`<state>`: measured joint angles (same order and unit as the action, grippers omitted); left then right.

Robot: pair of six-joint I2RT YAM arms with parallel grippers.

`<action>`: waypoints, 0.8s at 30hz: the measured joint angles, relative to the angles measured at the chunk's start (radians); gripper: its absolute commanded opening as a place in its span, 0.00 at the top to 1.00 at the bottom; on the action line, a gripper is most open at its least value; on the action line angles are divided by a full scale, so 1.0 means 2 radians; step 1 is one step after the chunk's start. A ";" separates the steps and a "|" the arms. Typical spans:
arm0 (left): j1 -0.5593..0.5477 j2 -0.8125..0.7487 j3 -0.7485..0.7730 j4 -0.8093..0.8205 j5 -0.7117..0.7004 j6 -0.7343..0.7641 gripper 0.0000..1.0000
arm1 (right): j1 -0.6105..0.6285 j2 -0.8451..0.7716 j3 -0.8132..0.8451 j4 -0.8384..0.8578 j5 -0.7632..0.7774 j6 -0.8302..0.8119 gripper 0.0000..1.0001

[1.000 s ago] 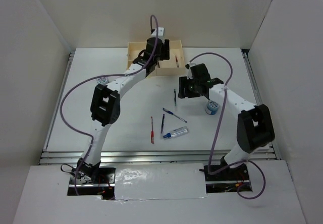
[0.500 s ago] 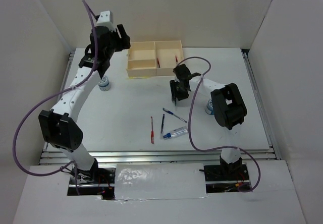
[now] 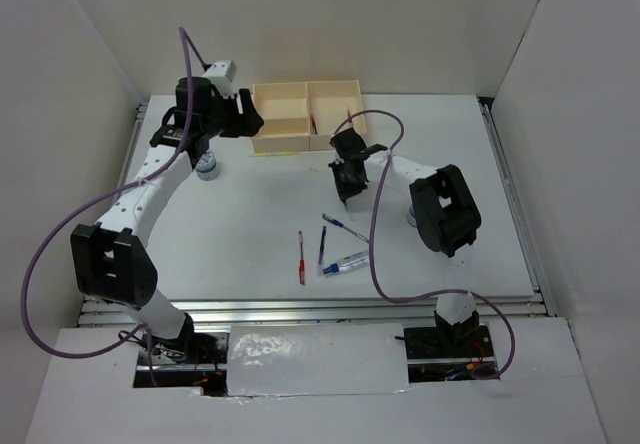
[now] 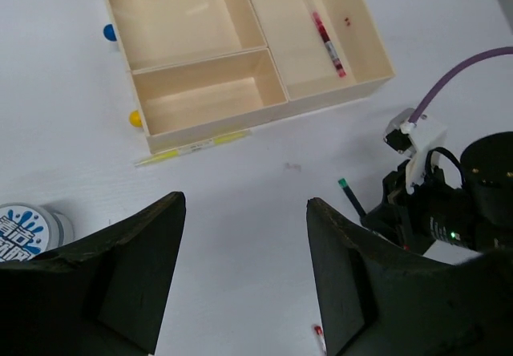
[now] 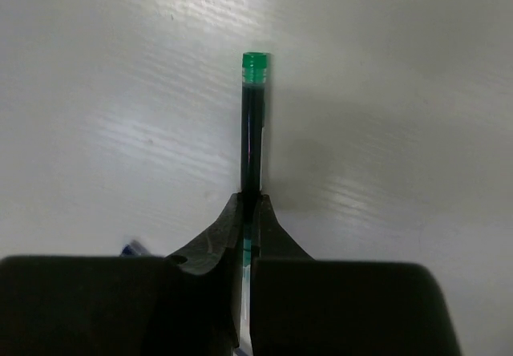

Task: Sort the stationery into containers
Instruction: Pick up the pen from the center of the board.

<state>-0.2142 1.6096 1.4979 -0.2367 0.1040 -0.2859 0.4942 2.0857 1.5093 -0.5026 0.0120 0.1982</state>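
Three compartments to count in the cream-yellow box [image 3: 305, 114] at upper centre of the overhead view: one large on the right, two smaller stacked on the left. Inside the large one, seen from the left wrist, a red pen [image 4: 327, 35]; just outside the box's near wall, flat on the white table [image 3: 240, 234], a pale yellow pen [image 4: 192, 147]. Pinched fully closed on a thin dark pen [image 5: 254, 123] with a green cap: right gripper [image 5: 249, 204], just below the box near frame centre; impossible to tell whether that pen is off the surface. Spread wide with nothing between the fingers: left gripper [image 4: 244, 208], at upper left overhead, just left of the box. Loose at lower centre, well apart from the left gripper: second red pen [image 3: 301, 257], blue pen [image 3: 322, 247], second blue pen [image 3: 346, 228], clear tube [image 3: 347, 262] with a blue end. Below the left gripper, a blue-and-white cylinder [image 3: 207, 169], blue print on its top too blurred to read. Half hidden behind the right arm, a second cylinder [image 3: 412, 214].
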 measured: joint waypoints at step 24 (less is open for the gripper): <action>0.015 -0.244 -0.127 -0.086 0.420 0.012 0.23 | 0.209 -0.608 -0.294 0.069 0.024 -0.632 1.00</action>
<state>-0.1848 1.1217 1.2438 -0.4080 0.9440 -0.2611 0.9123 0.8692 0.9207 -0.3645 0.0597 -1.0653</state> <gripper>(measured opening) 0.765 0.029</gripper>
